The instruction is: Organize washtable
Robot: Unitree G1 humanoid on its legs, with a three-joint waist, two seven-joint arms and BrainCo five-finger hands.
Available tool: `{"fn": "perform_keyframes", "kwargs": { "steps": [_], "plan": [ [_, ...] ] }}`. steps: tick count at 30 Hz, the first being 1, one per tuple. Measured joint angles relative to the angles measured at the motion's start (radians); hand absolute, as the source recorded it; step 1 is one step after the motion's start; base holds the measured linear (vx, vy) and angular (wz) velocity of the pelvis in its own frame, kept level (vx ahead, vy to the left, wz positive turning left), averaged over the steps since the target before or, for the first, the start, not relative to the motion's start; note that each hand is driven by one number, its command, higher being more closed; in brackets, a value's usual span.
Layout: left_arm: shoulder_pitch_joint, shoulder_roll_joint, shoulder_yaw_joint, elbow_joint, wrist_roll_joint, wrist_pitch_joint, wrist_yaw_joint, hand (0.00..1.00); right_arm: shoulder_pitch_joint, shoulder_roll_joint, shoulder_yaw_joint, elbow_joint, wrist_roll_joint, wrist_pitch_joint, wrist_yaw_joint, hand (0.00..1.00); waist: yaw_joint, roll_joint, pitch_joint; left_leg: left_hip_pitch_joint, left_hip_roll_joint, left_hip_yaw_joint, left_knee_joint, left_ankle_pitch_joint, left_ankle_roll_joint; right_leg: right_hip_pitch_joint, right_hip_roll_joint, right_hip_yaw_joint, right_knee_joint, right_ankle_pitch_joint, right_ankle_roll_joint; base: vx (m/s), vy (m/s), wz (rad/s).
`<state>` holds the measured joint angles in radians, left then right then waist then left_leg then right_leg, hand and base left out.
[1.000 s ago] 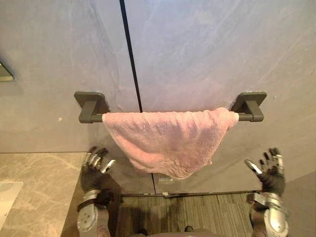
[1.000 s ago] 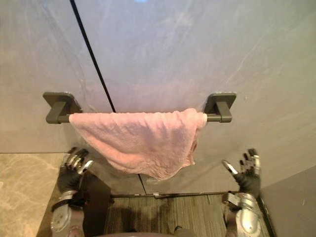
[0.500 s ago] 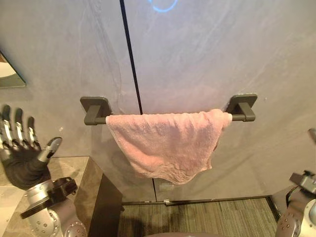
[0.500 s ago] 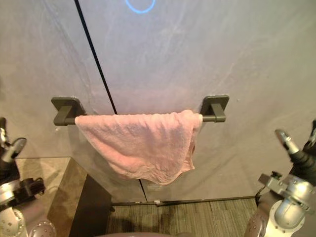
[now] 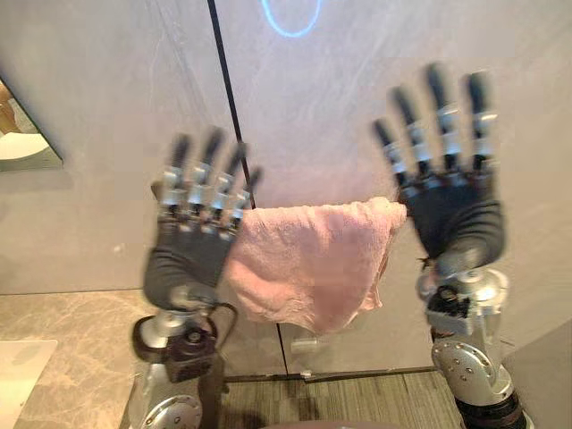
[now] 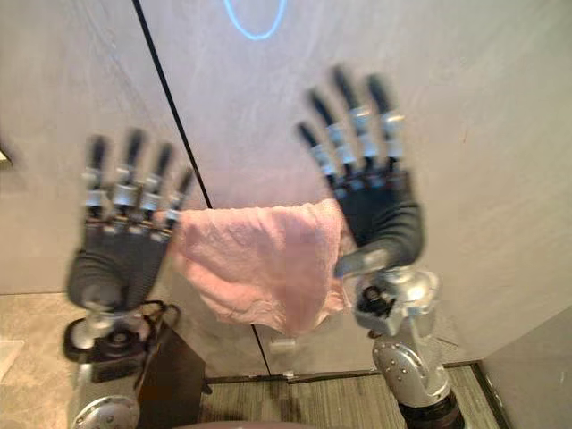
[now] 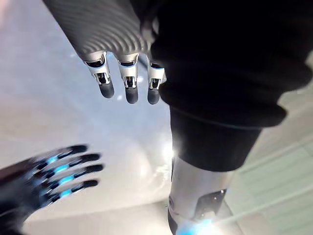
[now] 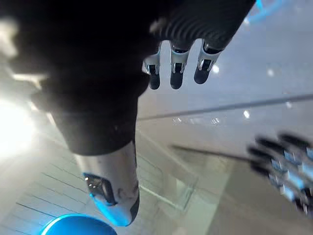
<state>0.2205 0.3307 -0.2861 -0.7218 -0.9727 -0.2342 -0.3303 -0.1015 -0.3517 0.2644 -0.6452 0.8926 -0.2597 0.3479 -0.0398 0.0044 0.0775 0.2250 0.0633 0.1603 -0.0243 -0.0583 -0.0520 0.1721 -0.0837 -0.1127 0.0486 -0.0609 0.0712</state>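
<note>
The grey wall carries the pink towel, which is still draped, bunched and lopsided, just as it hung a second ago. What has changed is your arms: both hands have risen from below the towel to flank its top edge. I'd judge that straightening the towel is about to start but is not yet begun. Your right hand is just right of the towel and a little above it. Your left hand overlaps the towel's left end. Both are spread, fingers straight and apart, gripping nothing. Whether either touches the towel can't be told.
</note>
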Motion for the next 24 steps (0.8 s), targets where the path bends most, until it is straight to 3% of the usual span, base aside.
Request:
{"fn": "perform_keyframes", "kwargs": {
  "steps": [4, 15, 24],
  "plan": [
    [0.0, 0.147, -0.114, 0.056, -0.049, 0.06, -0.062, 0.0, -0.003, -0.155, 0.081, 0.024, 0.041, 0.043, 0.049, 0.0, 0.0, -0.011, 0.006, -0.001, -0.006, 0.005, -0.003, 0.0, 0.001, 0.002, -0.005, 0.006, 0.0, 0.001, 0.002, -0.07, -0.002, -0.04],
    [0.035, 0.199, -0.149, 0.186, -0.078, 0.105, -0.085, 0.0, 0.036, -0.26, 0.116, 0.149, 0.03, 0.08, 0.071, 0.0, -0.001, -0.003, 0.032, 0.014, -0.008, 0.006, -0.013, 0.001, 0.001, 0.013, -0.005, 0.005, -0.007, 0.002, 0.003, -0.02, -0.003, -0.01],
    [0.044, 0.219, -0.154, 0.293, 0.055, 0.108, -0.082, 0.0, 0.072, -0.263, 0.17, 0.259, -0.182, 0.092, 0.066, 0.0, 0.002, -0.015, 0.052, 0.011, -0.009, 0.003, -0.013, 0.001, 0.001, 0.014, -0.007, -0.001, -0.01, 0.002, 0.003, -0.02, -0.01, 0.01]
  ]
}}
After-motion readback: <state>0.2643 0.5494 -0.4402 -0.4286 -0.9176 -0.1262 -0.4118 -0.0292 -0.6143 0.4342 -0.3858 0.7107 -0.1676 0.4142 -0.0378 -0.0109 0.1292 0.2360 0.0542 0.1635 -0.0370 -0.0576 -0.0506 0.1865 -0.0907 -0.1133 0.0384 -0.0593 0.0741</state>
